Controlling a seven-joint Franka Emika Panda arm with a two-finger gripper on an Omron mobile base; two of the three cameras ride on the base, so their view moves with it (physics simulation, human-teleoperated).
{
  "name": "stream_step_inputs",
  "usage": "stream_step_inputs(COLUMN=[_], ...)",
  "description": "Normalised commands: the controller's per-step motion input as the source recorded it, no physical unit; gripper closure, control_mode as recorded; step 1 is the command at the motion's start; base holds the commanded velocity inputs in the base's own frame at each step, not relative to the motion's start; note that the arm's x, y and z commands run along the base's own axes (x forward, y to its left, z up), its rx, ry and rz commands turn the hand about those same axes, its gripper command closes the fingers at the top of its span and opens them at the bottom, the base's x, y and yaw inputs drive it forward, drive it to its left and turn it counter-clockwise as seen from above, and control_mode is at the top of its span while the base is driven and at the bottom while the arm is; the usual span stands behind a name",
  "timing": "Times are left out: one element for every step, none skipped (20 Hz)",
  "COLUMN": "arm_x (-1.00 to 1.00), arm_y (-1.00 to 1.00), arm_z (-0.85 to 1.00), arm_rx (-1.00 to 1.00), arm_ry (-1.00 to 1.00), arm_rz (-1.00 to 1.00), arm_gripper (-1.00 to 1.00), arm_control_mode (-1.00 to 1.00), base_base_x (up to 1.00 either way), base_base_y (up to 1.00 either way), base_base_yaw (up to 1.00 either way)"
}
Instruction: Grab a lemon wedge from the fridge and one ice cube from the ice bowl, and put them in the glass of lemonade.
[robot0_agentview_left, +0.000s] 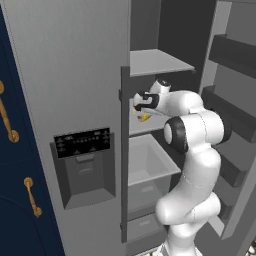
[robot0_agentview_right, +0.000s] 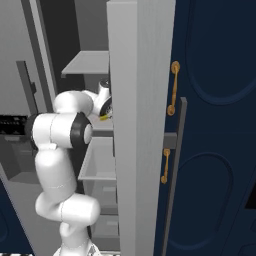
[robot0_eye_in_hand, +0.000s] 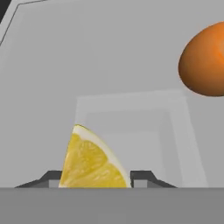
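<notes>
**Lemon wedge pinched between the fingers inside the fridge**

Everything here is placed against the tall grey steel two-door fridge (robot0_agentview_left: 70, 75), whose right-hand compartment stands open. Just inside it, at the middle shelf, the white arm's two-finger gripper (robot0_agentview_left: 142, 111) is clamped on the tiny bright yellow lemon wedge (robot0_eye_in_hand: 91, 161), one dark fingertip (robot0_eye_in_hand: 51, 176) on each side of it. Further right in the hand view sits a small round orange fruit (robot0_eye_in_hand: 204, 61), well apart.

The wedge looks light, soft and probably slippery. Holding it across its flat cut faces seems best; a hard squeeze could crush the pulp or let it slip out.
</notes>
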Motion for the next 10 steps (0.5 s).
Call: stream_step_inputs(arm_x=[-1.00,-1.00,-1.00,-1.00,-1.00,-1.00,-1.00,-1.00,-1.00,-1.00], arm_y=[-0.71,-0.53,-0.28,-0.01,0.00,0.00,0.00,0.00,0.00,0.00], arm_z=[-1.00,-1.00,-1.00,-0.85,-0.51,-0.19,-0.02,0.00,0.00,0.00], arm_rx=[-0.05,-0.07,-0.05,-0.05,0.00,0.00,0.00,0.00,0.00,0.00], arm_ry=[-0.27,-0.29,-0.27,-0.30,-0.21,-0.15,-0.12,-0.09,-0.01,0.00], arm_rz=[-0.10,-0.10,-0.11,-0.11,-0.11,-0.11,-0.12,-0.12,-0.12,-0.12], arm_gripper=[1.00,1.00,1.00,1.00,1.00,1.00,1.00,1.00,1.00,1.00], arm_control_mode=[-1.00,-1.00,-1.00,-1.00,-1.00,-1.00,-1.00,-1.00,-1.00,-1.00], base_base_x=[0.00,0.00,0.00,0.00,0.00,0.00,0.00,0.00,0.00,0.00], base_base_y=[0.00,0.00,0.00,0.00,0.00,0.00,0.00,0.00,0.00,0.00], base_base_yaw=[0.00,0.00,0.00,0.00,0.00,0.00,0.00,0.00,0.00,0.00])
